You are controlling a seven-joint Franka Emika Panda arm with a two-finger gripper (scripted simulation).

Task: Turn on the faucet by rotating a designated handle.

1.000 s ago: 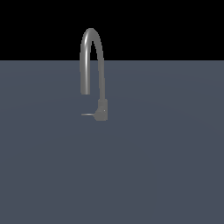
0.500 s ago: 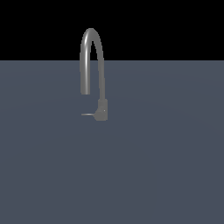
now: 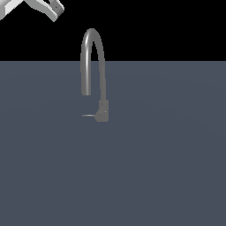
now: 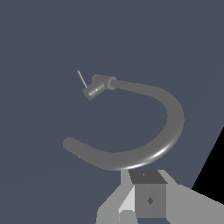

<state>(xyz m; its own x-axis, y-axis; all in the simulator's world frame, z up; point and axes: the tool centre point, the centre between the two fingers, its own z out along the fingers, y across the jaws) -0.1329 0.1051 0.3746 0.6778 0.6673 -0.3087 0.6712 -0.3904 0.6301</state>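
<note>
- My arm [image 3: 33,8] enters the exterior view at the upper left corner of the frame, white against the black background, well apart from the faucet.
- My gripper [image 4: 146,199] shows in the wrist view at the lower centre of the frame as pale grey bodywork with a darker grey block on it.
- Jaw state: I cannot tell. Neither view shows the fingertips or any gap between them clearly.
- I hold nothing and touch nothing in either view.
- The faucet [image 3: 93,66] stands upright on the floor [image 3: 167,167], a flat slate-blue surface, slightly left of centre in the exterior view's upper half.
- Its spout rises from the blocky base, arches over, and comes down toward the exterior view's left, with the open end hanging above the floor.
- The top of the arch stands against the black background above the floor's far edge.
- The handle [image 3: 88,115] is a thin flat lever that projects level from the base toward the exterior view's left, low down near the floor.
- In the wrist view, the faucet [image 4: 144,140] curves across the centre of the frame, just beyond my gripper.
- There the handle [image 4: 82,78] shows as a thin sliver at the base, in the upper left of the frame.
</note>
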